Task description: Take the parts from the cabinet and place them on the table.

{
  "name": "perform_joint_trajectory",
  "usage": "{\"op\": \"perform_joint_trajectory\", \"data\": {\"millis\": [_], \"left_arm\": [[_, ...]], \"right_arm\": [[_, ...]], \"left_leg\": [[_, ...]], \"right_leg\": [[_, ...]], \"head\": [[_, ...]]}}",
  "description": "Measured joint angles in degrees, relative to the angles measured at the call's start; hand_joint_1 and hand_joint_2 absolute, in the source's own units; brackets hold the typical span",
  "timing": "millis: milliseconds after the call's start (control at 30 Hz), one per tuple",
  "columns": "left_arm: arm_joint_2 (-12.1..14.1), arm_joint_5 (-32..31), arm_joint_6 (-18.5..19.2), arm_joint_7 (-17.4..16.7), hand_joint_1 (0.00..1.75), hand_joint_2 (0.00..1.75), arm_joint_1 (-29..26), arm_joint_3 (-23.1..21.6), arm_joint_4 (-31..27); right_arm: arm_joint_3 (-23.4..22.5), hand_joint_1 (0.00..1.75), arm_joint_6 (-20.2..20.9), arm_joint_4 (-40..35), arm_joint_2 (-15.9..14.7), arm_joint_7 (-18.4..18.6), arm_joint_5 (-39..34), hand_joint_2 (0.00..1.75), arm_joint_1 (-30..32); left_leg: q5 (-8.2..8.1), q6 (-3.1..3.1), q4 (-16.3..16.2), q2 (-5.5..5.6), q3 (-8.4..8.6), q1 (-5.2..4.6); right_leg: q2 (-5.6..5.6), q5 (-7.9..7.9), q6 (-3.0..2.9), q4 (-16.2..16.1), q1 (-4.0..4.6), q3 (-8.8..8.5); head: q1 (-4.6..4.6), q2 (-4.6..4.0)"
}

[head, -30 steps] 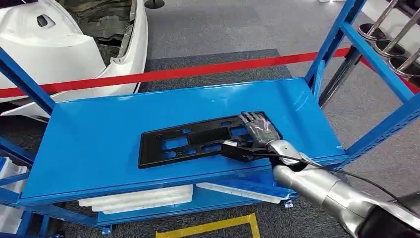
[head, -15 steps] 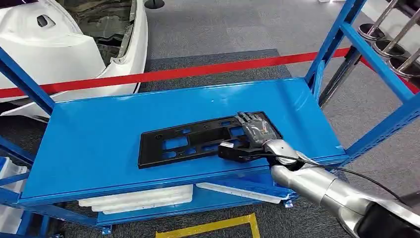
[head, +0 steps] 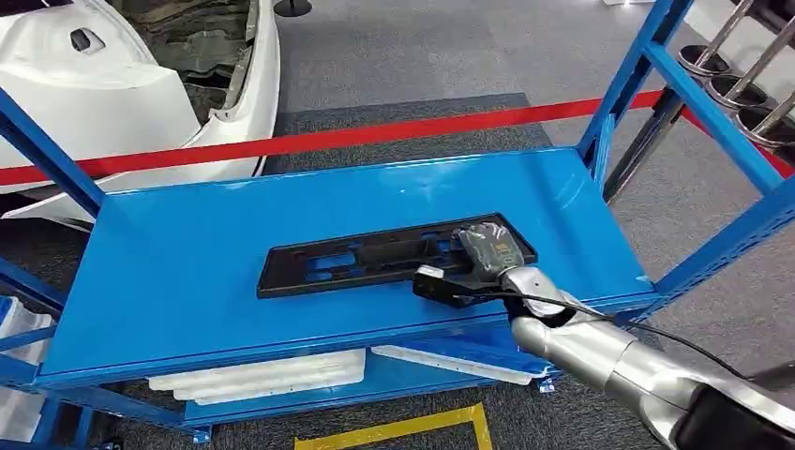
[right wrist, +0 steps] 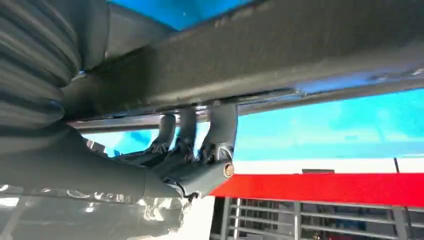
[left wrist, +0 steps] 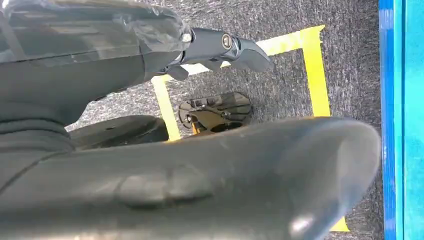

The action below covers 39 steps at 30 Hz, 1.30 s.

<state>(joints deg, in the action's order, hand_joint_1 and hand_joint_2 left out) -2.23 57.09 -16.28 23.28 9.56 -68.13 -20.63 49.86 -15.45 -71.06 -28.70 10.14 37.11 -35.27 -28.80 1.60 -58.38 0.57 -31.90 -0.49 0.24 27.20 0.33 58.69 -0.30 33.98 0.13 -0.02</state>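
The right robot hand (head: pixel 483 255) grasps the right end of the black part (head: pixel 375 261), a long flat frame with cut-out windows, lying on the blue shelf (head: pixel 187 272) of the cabinet. In the right wrist view the fingers (right wrist: pixel 190 137) curl over the part's edge with the thumb underneath, so the grip looks closed on it. The part's near edge seems tilted up off the shelf, though how far cannot be judged.

The left robot hand (left wrist: pixel 220 47) hangs over grey carpet and yellow floor tape, beside the shelf's blue edge. It is released and empty, with its fingers extended.

The main risk is the one-ended hold. The part is long and gripped at one end, so its free left end, well away from the hand, is likely to sag or swing, twist in the fingers and slip out. It could also catch on the blue upright post (head: pixel 623 84) to the right of the shelf as it is drawn out.

On the lower shelf, beneath the one carrying the black part, lie white flat parts (head: pixel 262 373). No desk is in sight, so the placing step is not yet begun.
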Motion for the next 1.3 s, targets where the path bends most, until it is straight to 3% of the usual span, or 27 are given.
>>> {"op": "perform_joint_trajectory", "data": {"millis": [167, 300, 500, 667, 800, 1000, 1133, 1300], "left_arm": [[0.04, 0.41, -0.06, 0.00, 0.00, 0.00, -0.12, 0.00, 0.00], [0.04, 0.59, -0.37, 0.07, 0.00, 0.00, -0.17, 0.00, 0.00], [0.04, 1.01, -1.29, 0.20, 0.00, 0.00, -0.23, 0.00, 0.00], [0.04, 1.14, -2.21, 0.83, 0.00, 0.00, -0.27, 0.00, 0.00], [0.02, 1.14, -2.34, 0.85, 0.00, 0.00, -0.26, 0.00, 0.02], [0.02, 1.22, -2.34, 1.22, 0.00, 0.00, -0.17, 0.02, 0.00], [0.00, 1.95, -2.62, 2.23, 0.00, 0.00, -0.39, 0.07, 0.00], [-0.04, 2.21, -2.73, 2.34, 0.00, 0.00, -0.44, 0.22, 0.02]], "right_arm": [[0.07, 1.75, -1.33, 0.04, 0.09, 0.48, 1.79, 1.75, 0.66], [0.02, 1.75, -2.64, -1.36, 0.02, 2.91, 5.23, 1.75, 0.94], [-2.23, 1.75, -10.03, -9.06, -0.61, 8.83, 17.52, 1.75, 3.05], [-5.88, 1.75, -17.24, -17.81, -0.63, 10.21, 23.78, 1.75, 6.80], [-7.87, 1.75, -18.10, -22.56, -0.63, 10.47, 24.41, 1.75, 8.67], [-10.45, 1.75, -23.76, -28.14, 0.31, 5.08, 20.47, 1.75, 12.08], [-14.06, 1.75, -23.76, -33.88, 4.31, -9.04, 11.31, 1.75, 19.41], [-16.87, 1.75, -23.76, -37.81, 7.34, -11.14, 9.01, 1.75, 22.95]], "left_leg": [[0.00, 0.00, 0.00, 0.01, 0.01, -0.01], [0.00, 0.00, -0.01, -0.01, 0.02, -0.01], [-0.01, 0.00, 0.00, -0.01, 0.00, 0.00], [-0.02, 0.00, 0.04, 0.01, -0.01, 0.01], [-0.05, -0.05, 0.04, -0.01, 0.02, 0.00], [-0.06, -0.05, 0.04, 0.02, 0.05, 0.01], [-0.16, -0.12, 0.08, 0.07, 0.08, 0.04], [-0.18, -0.13, 0.11, 0.04, 0.16, 0.05]], "right_leg": [[-0.02, -0.01, 0.01, 0.00, -0.01, -0.01], [0.01, -0.01, 0.01, 0.00, -0.01, 0.00], [0.00, 0.00, 0.00, 0.00, 0.00, 0.05], [-0.01, 0.06, 0.01, 0.00, 0.01, 0.04], [0.01, 0.06, 0.01, -0.01, 0.00, 0.03], [-0.02, 0.06, 0.02, -0.02, 0.01, -0.04], [-0.10, 0.16, 0.01, -0.04, 0.04, -0.06], [-0.10, 0.26, 0.00, -0.04, 0.06, -0.12]], "head": [[-0.02, 0.00], [0.00, 0.00], [-0.02, 0.00], [0.00, 0.00], [0.00, 0.00], [-0.02, 0.00], [-0.04, 0.00], [-0.02, 0.00]]}}
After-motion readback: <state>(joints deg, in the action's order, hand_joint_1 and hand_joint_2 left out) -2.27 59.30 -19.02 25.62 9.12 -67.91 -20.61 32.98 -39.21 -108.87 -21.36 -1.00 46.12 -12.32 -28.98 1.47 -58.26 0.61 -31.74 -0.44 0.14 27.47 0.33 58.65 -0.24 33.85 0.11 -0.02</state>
